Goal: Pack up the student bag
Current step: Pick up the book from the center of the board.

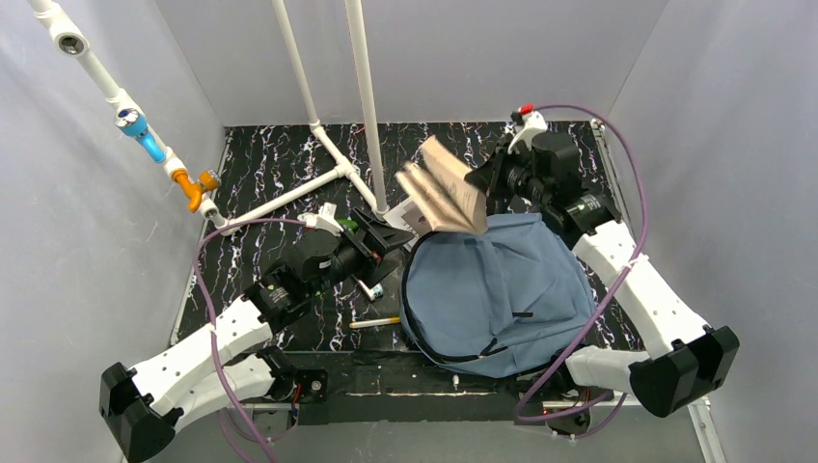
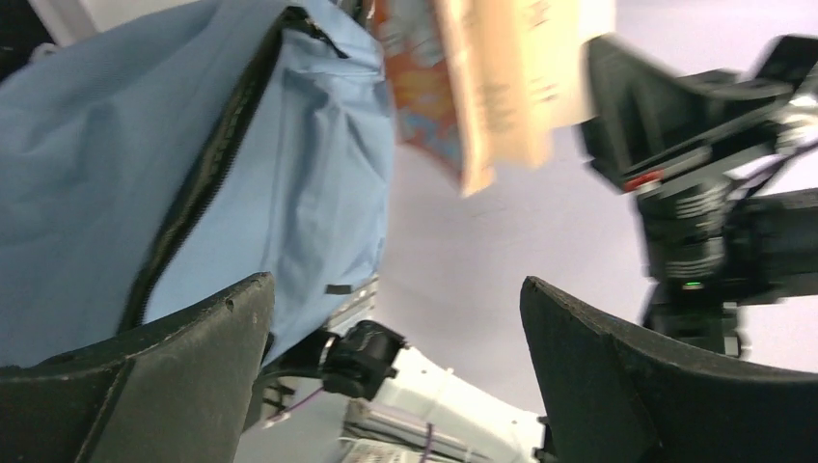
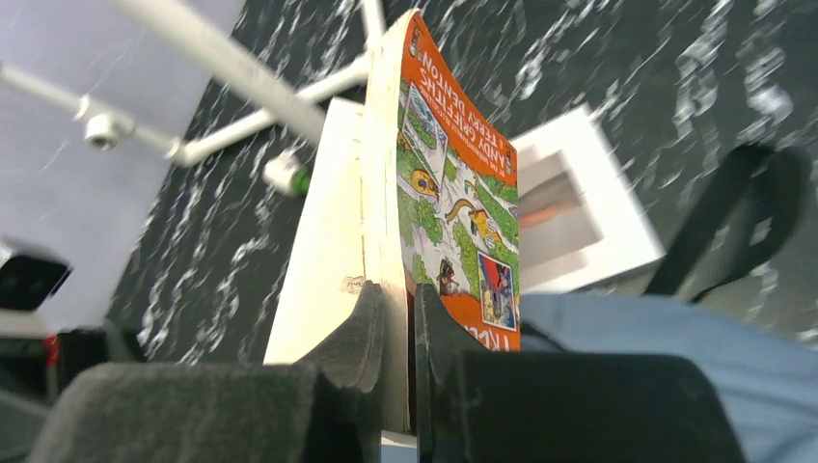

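Left wrist: book (image 2: 502,87) blurry w/ top cropped; student bag (image 2: 96,145) partly off-frame.

the surface (image 1: 260,159) is black with white veins. on it lie a blue backpack (image 1: 502,289), a yellow pencil (image 1: 374,322) and a white pipe frame (image 1: 289,193).

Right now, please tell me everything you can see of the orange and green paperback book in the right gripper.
The orange and green paperback book has a cartoon cover and cream pages. It is in the air, tilted and fanned partly open. The right gripper is shut on the cover and some pages near one edge. The book hangs over the far edge of the slate-blue fabric backpack; whether it touches the fabric, I cannot tell.
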You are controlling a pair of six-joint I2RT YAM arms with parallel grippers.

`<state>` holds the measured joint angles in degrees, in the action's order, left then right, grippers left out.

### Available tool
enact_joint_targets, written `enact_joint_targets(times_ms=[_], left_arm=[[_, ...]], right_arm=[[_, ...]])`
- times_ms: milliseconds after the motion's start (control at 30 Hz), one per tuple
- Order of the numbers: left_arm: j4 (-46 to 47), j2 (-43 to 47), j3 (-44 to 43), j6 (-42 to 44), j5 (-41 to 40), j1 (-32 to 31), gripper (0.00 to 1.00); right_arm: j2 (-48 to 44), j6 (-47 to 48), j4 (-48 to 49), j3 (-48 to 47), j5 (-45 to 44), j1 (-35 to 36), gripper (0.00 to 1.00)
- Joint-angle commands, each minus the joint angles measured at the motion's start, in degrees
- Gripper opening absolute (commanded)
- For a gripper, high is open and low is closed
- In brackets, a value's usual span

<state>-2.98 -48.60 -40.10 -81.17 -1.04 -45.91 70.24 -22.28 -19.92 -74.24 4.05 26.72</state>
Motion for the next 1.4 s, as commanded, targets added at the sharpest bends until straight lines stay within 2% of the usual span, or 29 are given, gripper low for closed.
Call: enact_joint_targets(times_ms=[0,300,833,967,1200,1367], left_arm=[[6.41,-1.62,-2.08,-7.2,-1.57,0.31,0.98],[7.49,-5.09,-1.41,-11.08,-4.8,0.31,0.98],[19.65,-14.82,-4.52,-8.13,-0.73,1.44,0.98],[20.46,-16.7,-5.25,-8.05,-0.25,1.36,0.98],[20.46,-19.9,-5.02,-10.3,4.06,1.35,0.98],[20.26,-19.64,-3.51,-8.96,5.44,1.17,0.84]], right_arm=[[-4.38,-10.16,12.71,7.08,12.13,0.0,0.01],[-7.67,-16.05,16.48,13.5,17.82,0.22,0.01],[-11.52,-10.6,14.04,18.35,20.55,2.39,0.01],[-12.32,-7.54,14.09,19.77,19.54,7.06,0.01],[-14.01,-0.17,12.6,20.5,12.19,16.35,0.01],[-13.54,3.49,12.26,21.16,11.06,19.31,0.01]])
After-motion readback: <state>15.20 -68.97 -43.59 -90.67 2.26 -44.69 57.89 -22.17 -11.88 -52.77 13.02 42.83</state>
